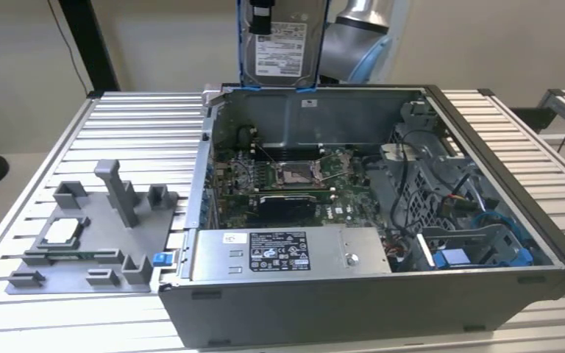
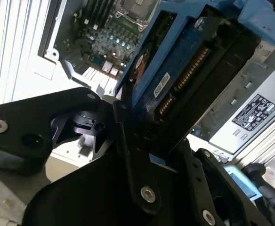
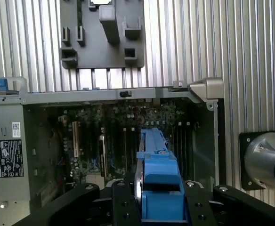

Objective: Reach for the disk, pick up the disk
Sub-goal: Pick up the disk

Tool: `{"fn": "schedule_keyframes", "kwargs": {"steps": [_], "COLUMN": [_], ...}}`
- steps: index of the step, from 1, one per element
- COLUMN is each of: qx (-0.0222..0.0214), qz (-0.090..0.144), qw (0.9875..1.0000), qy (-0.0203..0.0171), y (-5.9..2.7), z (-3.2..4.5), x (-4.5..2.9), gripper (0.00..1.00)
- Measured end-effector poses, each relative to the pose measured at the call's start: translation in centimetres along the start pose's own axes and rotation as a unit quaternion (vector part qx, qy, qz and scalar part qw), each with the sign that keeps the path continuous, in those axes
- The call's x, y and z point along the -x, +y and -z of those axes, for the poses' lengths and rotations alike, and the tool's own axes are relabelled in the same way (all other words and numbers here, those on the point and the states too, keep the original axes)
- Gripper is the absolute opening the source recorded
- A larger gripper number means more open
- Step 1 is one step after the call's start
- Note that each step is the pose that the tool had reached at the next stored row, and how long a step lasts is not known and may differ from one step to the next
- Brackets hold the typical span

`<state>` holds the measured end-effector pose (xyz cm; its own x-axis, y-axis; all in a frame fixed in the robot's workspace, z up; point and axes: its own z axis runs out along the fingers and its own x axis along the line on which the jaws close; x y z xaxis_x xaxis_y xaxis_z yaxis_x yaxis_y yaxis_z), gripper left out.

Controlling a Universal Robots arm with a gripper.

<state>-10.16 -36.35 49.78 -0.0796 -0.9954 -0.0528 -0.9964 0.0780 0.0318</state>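
**Exterior view.** The disk (image 1: 285, 45) hangs upright above the far wall of the open computer case (image 1: 518, 243). Its white label faces the camera, and its blue frame shows along one side and the lower edge. The robot arm (image 1: 361, 37) stands just behind it, toward the exterior view's right. The case lies on the slatted desk (image 1: 135, 118). Inside the case are the motherboard (image 1: 293, 176) and, against the near wall, the power-supply box (image 1: 288, 254). On the exterior view's left of the case, a grey fixture plate (image 1: 96, 243) rests on the desk and carries a small square chip (image 1: 62, 232).

**Second wrist view.** The disk (image 2: 184, 70) is seen from its connector end. The black jaws are closed against its two faces and hold it. Beyond it lie the motherboard (image 2: 104, 33) and the power-supply box (image 2: 253, 113).

**First wrist view.** The disk (image 3: 157, 188) is seen edge-on, blue frame toward the camera, clamped between the jaws above the case interior. The case wall (image 3: 203, 89), the power-supply box (image 3: 5, 160), the fixture plate (image 3: 104, 42) and the desk (image 3: 250, 47) lie beyond.
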Motion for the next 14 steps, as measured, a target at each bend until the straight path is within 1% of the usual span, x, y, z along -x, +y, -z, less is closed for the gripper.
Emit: {"fn": "schedule_keyframes", "kwargs": {"steps": [14], "qx": [0.0011], "qz": [0.0], "qw": [1.0], "qy": [0.0001], "y": [-4.44], "z": [0.13], "x": [0.33], "gripper": [0.0]}}
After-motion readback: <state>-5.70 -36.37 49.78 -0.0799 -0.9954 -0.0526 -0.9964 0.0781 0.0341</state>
